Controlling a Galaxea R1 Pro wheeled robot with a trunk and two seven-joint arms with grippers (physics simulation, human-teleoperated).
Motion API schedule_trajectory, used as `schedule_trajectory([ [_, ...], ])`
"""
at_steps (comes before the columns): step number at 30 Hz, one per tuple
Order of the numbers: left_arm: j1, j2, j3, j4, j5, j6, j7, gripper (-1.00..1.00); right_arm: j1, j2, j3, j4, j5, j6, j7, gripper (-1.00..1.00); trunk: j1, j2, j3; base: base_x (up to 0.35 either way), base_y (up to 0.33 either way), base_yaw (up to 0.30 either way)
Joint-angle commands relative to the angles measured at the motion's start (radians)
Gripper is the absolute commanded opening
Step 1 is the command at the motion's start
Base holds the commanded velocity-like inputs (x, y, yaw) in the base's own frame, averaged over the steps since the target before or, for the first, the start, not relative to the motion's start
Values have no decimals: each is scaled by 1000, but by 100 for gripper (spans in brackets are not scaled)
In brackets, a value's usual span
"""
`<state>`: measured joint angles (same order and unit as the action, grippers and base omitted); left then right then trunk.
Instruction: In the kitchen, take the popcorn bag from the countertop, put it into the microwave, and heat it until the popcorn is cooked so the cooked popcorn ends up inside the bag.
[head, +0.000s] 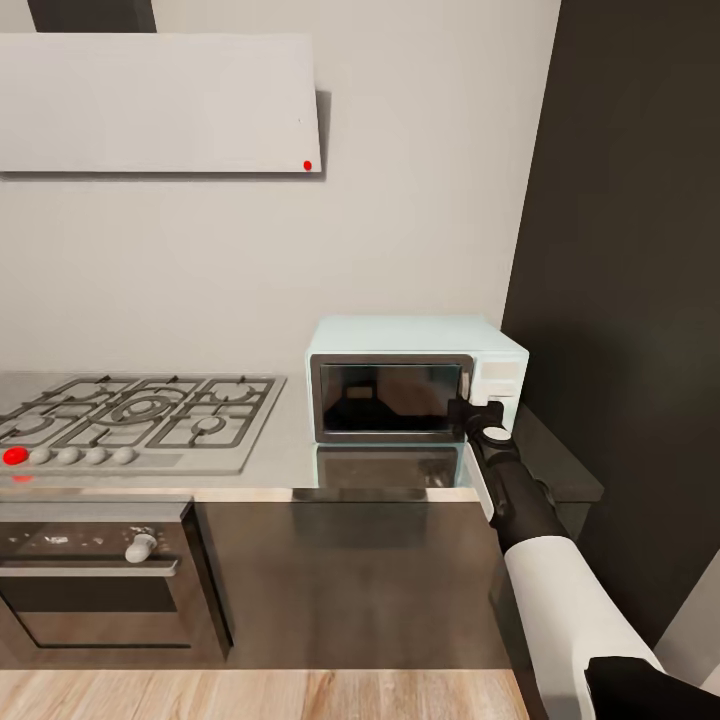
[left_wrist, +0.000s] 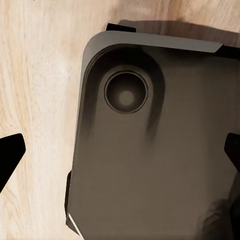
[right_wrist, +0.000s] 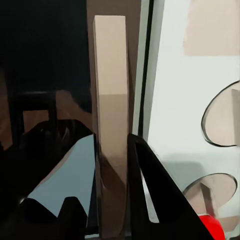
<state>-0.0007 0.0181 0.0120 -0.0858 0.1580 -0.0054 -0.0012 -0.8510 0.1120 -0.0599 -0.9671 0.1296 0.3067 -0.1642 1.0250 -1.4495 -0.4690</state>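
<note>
Your right gripper (head: 468, 412) pinches the handle (right_wrist: 111, 125) of the shut microwave (head: 415, 378); opening, loading and heating remain.

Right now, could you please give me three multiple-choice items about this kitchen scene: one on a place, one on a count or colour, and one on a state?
1. Where does the microwave stand?
A. On the countertop, to the right of the gas hob
B. On the floor beside the oven
C. On top of the gas hob

2. What colour is the hob knob nearest the left end?
A. Grey
B. Red
C. Blue

3. What is the state of the microwave door?
A. Wide open
C. Removed
B. Closed, with the right end effector at its handle

Answers: 1 A, the head view shows it on the grey worktop next to the hob. 2 B, that one knob is red, the rest are grey. 3 B, the dark glass door lies flush, and the right wrist view shows the fingers around the handle bar.
</note>
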Motion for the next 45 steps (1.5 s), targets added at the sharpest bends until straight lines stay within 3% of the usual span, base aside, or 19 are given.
schedule_trajectory([
  [1, 0, -1, 0, 0, 7, -1, 0, 100, 0, 2, 6, -1, -13, 3, 6, -100, 0, 0, -1, 0, 0, 0],
  [45, 0, -1, 0, 0, 8, -1, 1, 100, 0, 2, 6, -1, -13, 3, 5, -100, 0, 0, -1, -71, 0, 0],
])
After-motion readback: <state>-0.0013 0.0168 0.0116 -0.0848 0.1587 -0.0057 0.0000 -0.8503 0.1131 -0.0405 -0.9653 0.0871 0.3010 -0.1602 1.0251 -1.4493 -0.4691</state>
